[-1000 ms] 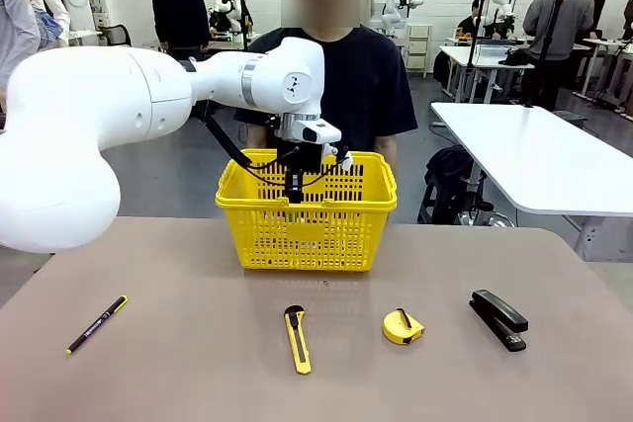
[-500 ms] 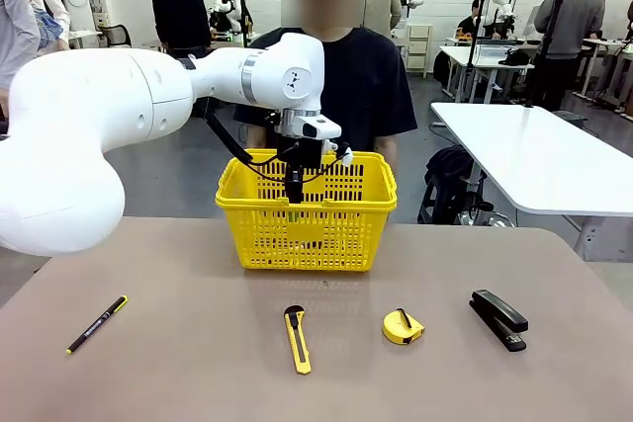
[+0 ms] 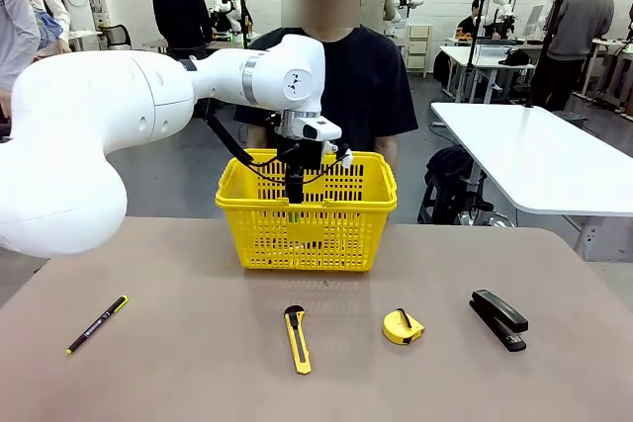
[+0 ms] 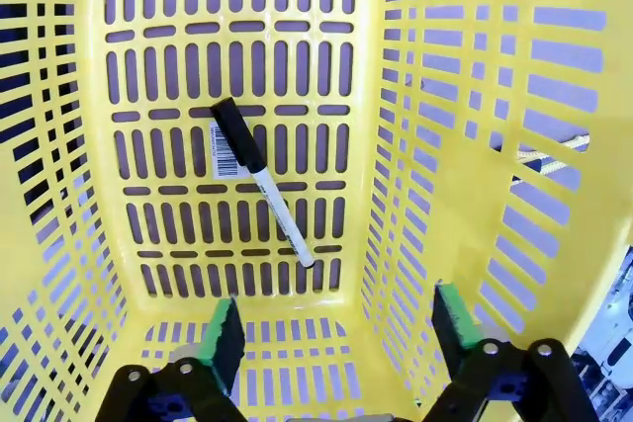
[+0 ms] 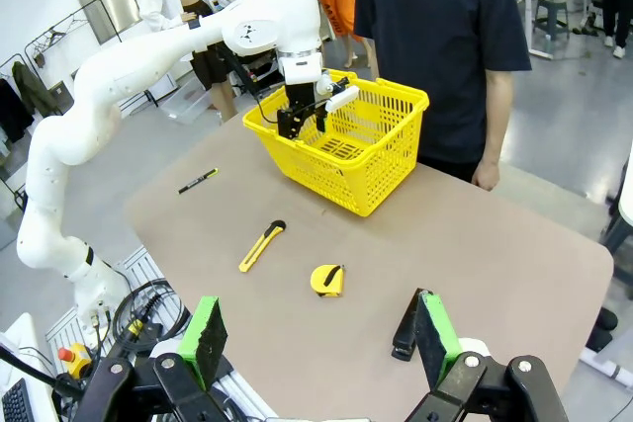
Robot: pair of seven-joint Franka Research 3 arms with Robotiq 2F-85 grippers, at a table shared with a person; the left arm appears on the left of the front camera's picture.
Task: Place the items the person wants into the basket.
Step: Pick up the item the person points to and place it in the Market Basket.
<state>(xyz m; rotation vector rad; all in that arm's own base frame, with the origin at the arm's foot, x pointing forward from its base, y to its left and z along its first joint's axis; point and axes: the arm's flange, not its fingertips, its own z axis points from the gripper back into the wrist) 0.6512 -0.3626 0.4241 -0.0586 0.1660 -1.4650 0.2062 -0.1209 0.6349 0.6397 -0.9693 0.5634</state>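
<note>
The white marker [image 4: 262, 182] with its black cap lies flat on the floor of the yellow basket [image 4: 445, 96], free of any grip. My left gripper [image 4: 338, 333] hangs open above it, inside the basket [image 3: 326, 229], with its green pads [image 4: 223, 338] wide apart. On the table in front lie the yellow tape measure [image 3: 403, 326] and the black stapler [image 3: 498, 318]. My right gripper [image 5: 318, 343] is open and holds nothing, high over the near edge, above the stapler [image 5: 407, 325] and the tape measure [image 5: 327, 280]. The person [image 3: 346, 76] stands behind the basket.
A yellow utility knife [image 3: 297, 338] lies at the front centre of the table. A slim black pen [image 3: 96, 324] lies at the front left. The left arm [image 3: 148, 96] stretches across from the left side to the basket. White tables and other people are farther back.
My left gripper's fingers have spread apart inside the basket. The arm has barely shifted. The things on the table have not moved.
</note>
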